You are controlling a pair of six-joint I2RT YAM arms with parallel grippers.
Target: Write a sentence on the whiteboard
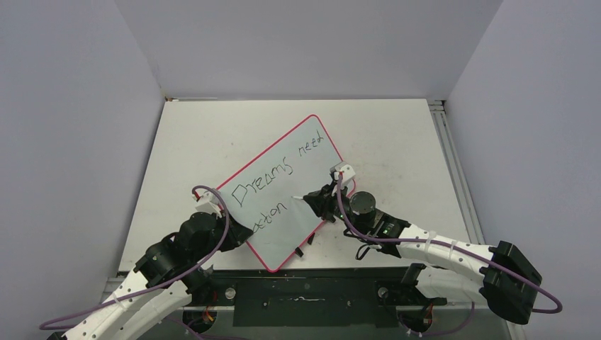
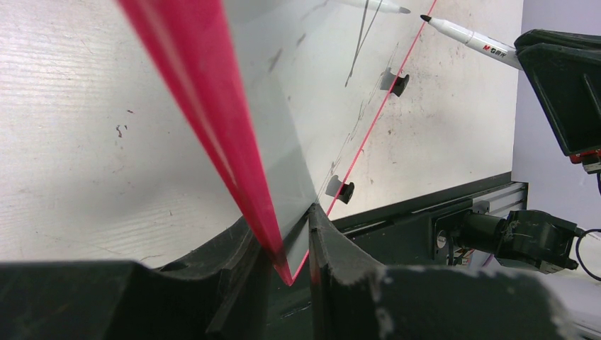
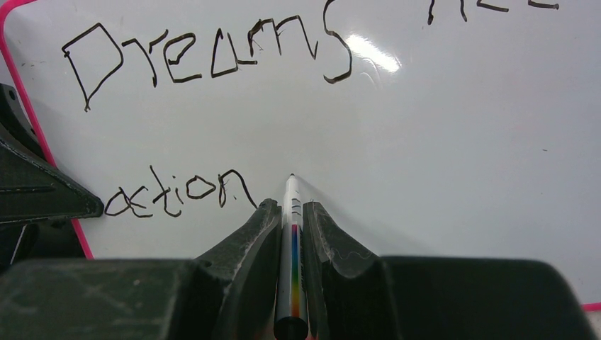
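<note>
The whiteboard with its pink-red rim is held up at a tilt over the table. The sentence reads "Dreams need" in one row and "action" below it. My left gripper is shut on the board's near left edge, which sits between its jaws. My right gripper is shut on a white marker with a rainbow stripe. The marker's black tip sits just right of "action", a hair off the board.
Two black feet stick out under the board's near edge. A black metal frame runs along the table's near edge and an aluminium rail along its right side. Grey walls close in the white tabletop.
</note>
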